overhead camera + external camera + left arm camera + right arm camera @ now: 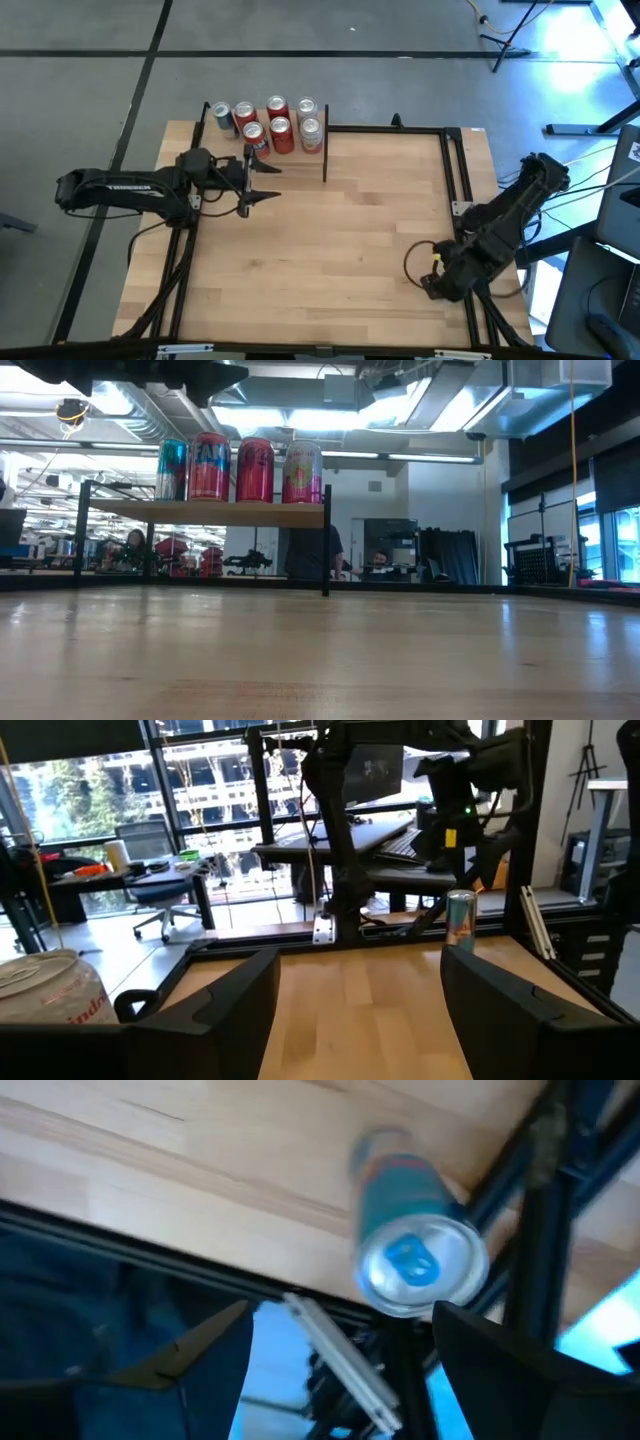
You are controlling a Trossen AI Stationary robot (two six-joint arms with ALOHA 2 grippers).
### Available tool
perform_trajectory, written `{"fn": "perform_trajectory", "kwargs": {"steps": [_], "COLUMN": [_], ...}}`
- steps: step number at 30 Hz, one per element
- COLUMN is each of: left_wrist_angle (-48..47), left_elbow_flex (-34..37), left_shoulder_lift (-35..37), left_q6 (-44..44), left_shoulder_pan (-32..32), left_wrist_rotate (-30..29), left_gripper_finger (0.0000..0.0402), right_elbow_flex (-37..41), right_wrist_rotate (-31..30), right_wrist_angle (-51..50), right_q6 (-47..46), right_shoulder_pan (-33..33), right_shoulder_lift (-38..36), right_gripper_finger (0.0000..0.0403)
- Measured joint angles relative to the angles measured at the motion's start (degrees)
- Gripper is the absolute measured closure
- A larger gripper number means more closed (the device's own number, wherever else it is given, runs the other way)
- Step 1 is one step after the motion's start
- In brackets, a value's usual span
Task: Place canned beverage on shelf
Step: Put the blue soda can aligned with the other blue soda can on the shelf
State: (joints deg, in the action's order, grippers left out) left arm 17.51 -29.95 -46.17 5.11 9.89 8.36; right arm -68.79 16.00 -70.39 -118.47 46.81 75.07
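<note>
The shelf (205,513), a light board on black posts, stands at the table's far left and carries several cans (272,124), which show in a row in the low view (254,468). My left gripper (278,183) hovers open and empty just in front of the shelf, pointing toward the table's right edge; it also shows in the left wrist view (360,1010). A teal can with a blue tab (415,1240) stands upright on the tabletop by the right frame rail, and also shows far off in the left wrist view (460,918). My right gripper (340,1370) is open above that can and short of it.
A thin black metal frame (455,170) runs along the table's far and right edges. The right arm (500,220) is folded over the right edge, with a looped cable (415,262) beside it. Bare wood (350,240) fills the table's middle. People show beyond the table in the low view (310,555).
</note>
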Motion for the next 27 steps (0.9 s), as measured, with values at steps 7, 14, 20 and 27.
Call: {"fn": "perform_trajectory", "kwargs": {"steps": [7, 14, 20, 27], "left_wrist_angle": [0.0, 0.0, 0.0, 0.0], "left_elbow_flex": [0.0, 0.0, 0.0, -0.1], "left_shoulder_lift": [0.0, 0.0, 0.0, 0.0], "left_q6": [0.0, 0.0, 0.0, -0.3], "left_shoulder_pan": [0.0, 0.0, 0.0, 0.0], "left_wrist_rotate": [0.1, 0.1, 0.1, 0.2], "left_gripper_finger": [0.0154, 0.0154, 0.0154, 0.0154], "right_elbow_flex": [0.0, 0.9, 4.8, 8.0], "right_wrist_rotate": [-0.5, -3.5, -1.9, 0.1], "right_wrist_angle": [-2.8, -5.0, -2.0, 3.3], "right_q6": [-4.2, -3.8, -2.6, -2.5], "right_shoulder_pan": [4.4, 4.6, 4.6, 4.6], "right_shoulder_lift": [2.4, 2.9, 2.9, 2.9], "right_gripper_finger": [0.0107, 0.0107, 0.0107, 0.0107]}}
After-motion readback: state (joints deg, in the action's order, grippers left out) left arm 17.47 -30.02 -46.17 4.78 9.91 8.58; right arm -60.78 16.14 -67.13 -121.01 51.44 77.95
